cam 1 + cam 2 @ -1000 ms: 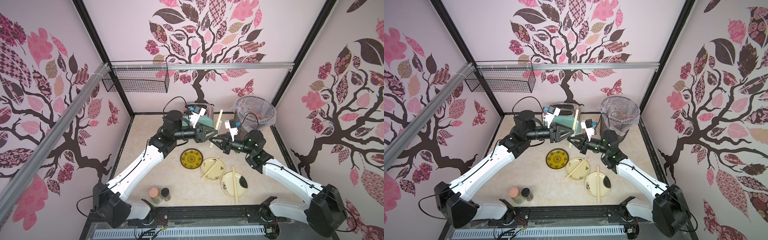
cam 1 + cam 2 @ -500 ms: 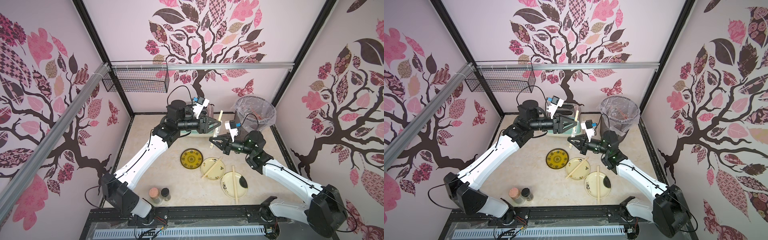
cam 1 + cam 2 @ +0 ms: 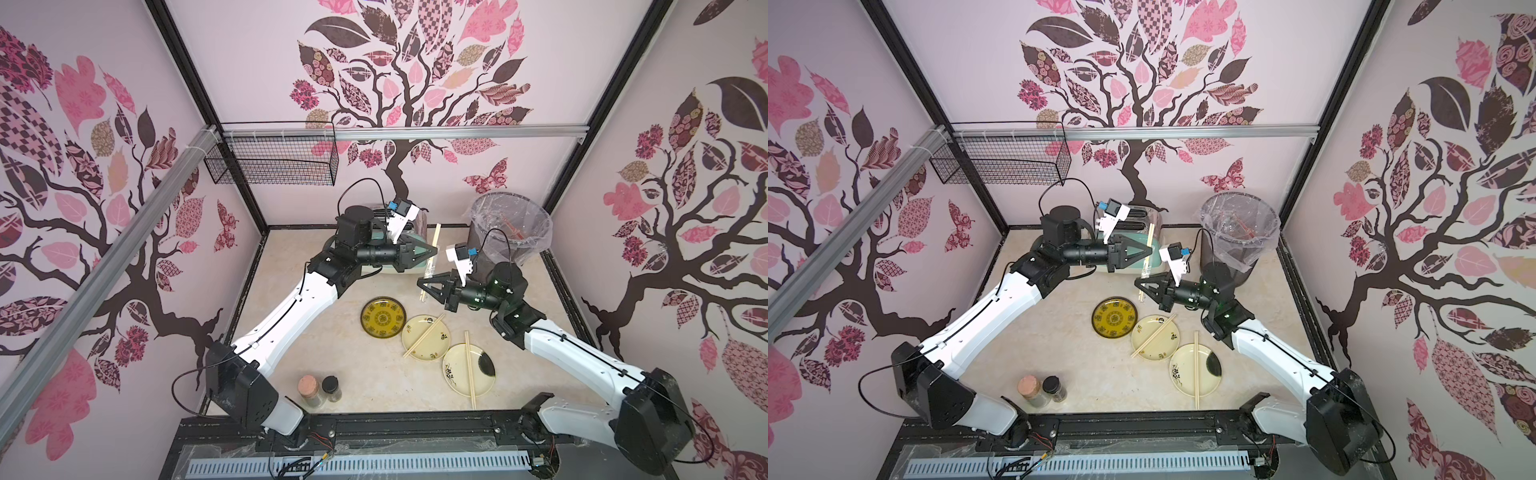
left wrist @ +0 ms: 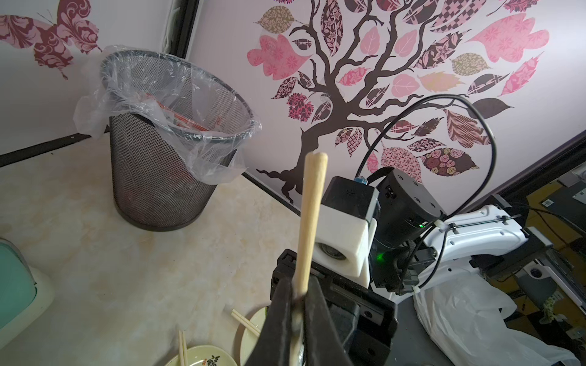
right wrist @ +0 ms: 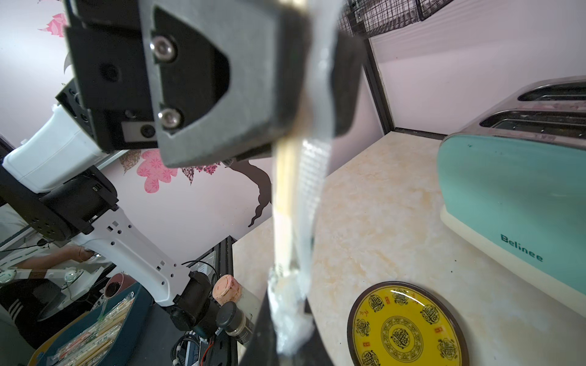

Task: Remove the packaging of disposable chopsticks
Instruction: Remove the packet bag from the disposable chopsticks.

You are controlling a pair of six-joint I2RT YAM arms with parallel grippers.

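Table (image 3: 365, 399): pale marble-look top.
Far right: bin (image 4: 158, 177), lined w/ clear bag (image 4: 218, 164).
Far centre: toaster (image 5: 507, 196), not part of task.
Centre to near right, in a diagonal row:
- yellow plate (image 3: 383, 318), bare
- middle pale plate (image 3: 436, 347) w/ first bare pair (image 3: 424, 336) laid across
- near pale plate (image 3: 455, 374) w/ second bare pair (image 3: 469, 370) laid across

Raised over far centre: left claw (image 3: 434, 251), clenched on upper part of third pair (image 3: 436, 235). Bare wood end poking out beyond jaws in left wrist view.
Just below & nearer: right claw (image 3: 420, 284), clenched on lower end of clear sleeve (image 5: 312, 190), plastic bunched betw. its jaws.
Third pair held near upright in mid-air betw. the two claws, top end bare, lower part inside sleeve.
Inside bin: spent wrappers (image 4: 184, 120) w/ red-orange print.

Progress (judged): two of three pairs stripped & plated, approx. two-thirds done; last sleeve partly off.
Left to do: draw claws apart to strip sleeve, drop it in bin, set pair down, presumably on yellow plate.
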